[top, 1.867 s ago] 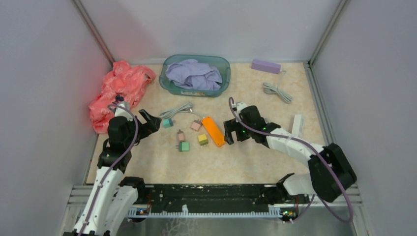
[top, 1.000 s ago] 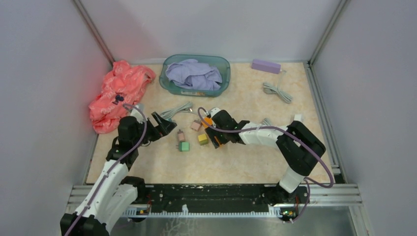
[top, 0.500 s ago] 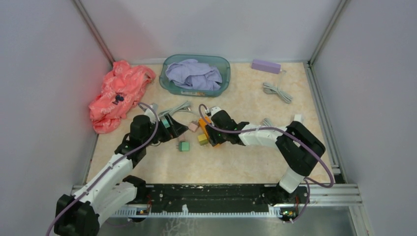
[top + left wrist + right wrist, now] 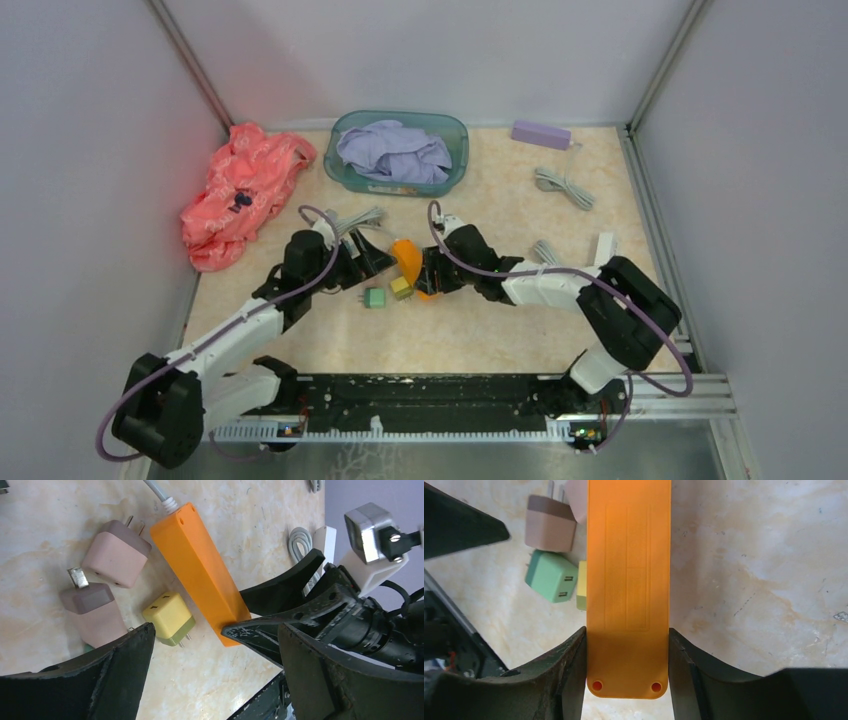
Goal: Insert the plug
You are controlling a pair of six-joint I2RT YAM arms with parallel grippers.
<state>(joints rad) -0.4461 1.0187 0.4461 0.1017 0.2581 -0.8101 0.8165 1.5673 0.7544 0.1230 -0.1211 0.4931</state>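
My right gripper (image 4: 626,632) is shut on the near end of the orange power strip (image 4: 629,575). The strip's flat back with two screw holes faces the right wrist camera. In the top view the strip (image 4: 408,256) stands tilted on edge at the table's middle, gripped by the right gripper (image 4: 427,272). Beside it lie a yellow plug (image 4: 169,617), a pink plug (image 4: 116,560), a mauve plug (image 4: 95,612) and a green plug (image 4: 550,576). My left gripper (image 4: 216,645) hovers open just left of the strip, over the plugs, holding nothing.
At the back stands a teal basket (image 4: 455,160) holding lavender cloth. A red-pink cloth (image 4: 245,185) lies at the left wall. A purple strip (image 4: 540,133), a grey coiled cable (image 4: 563,185) and a white strip (image 4: 603,250) lie to the right.
The right gripper closed on the orange strip and tipped it up on edge. The left arm reached further right, up to the plugs and the strip.
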